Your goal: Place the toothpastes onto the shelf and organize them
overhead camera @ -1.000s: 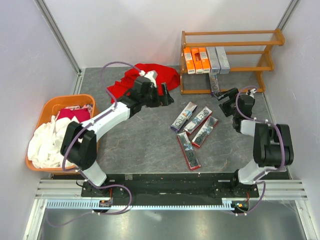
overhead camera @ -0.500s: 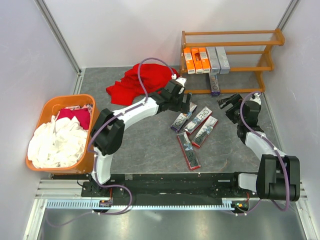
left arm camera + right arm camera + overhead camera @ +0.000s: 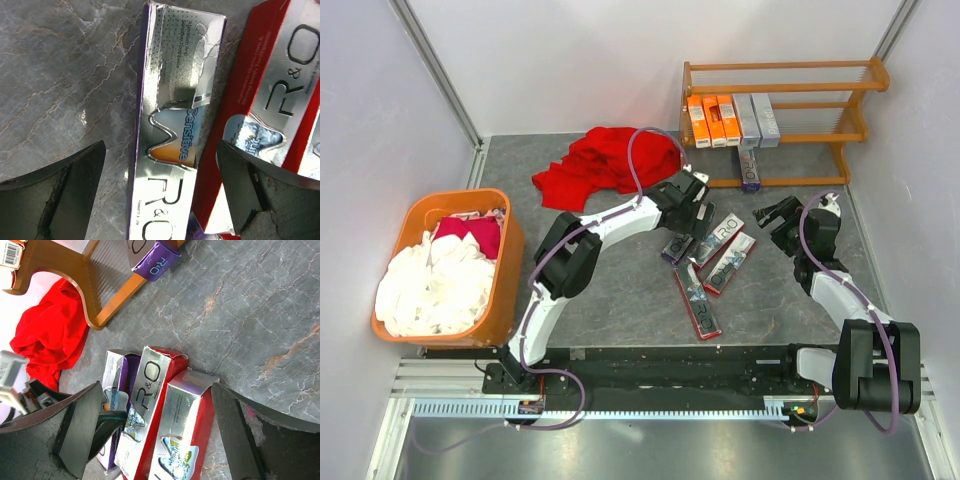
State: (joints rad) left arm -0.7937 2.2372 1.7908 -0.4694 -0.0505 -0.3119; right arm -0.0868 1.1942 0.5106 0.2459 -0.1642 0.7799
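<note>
Left arm's swung over from the red cloth (image 3: 605, 160) in the last second, so the left gripper (image 3: 160, 192) now hangs right over the loose toothpastes (image 3: 697, 300), jaws spread wide, holding nothing. A purple-edged toothpaste box (image 3: 175, 115) lies flat between its fingers, with a red box (image 3: 280, 85) right beside it, reaching under one finger. Meanwhile the right gripper (image 3: 155, 435) has backed off from the shelf (image 3: 780, 88), also wide open and empty, same pile just ahead of it. Beyond it on the shelf: three orange boxes (image 3: 712, 120) and two silver-grey boxes (image 3: 757, 118) on the middle tier, one purple box (image 3: 749, 168) down low
</note>
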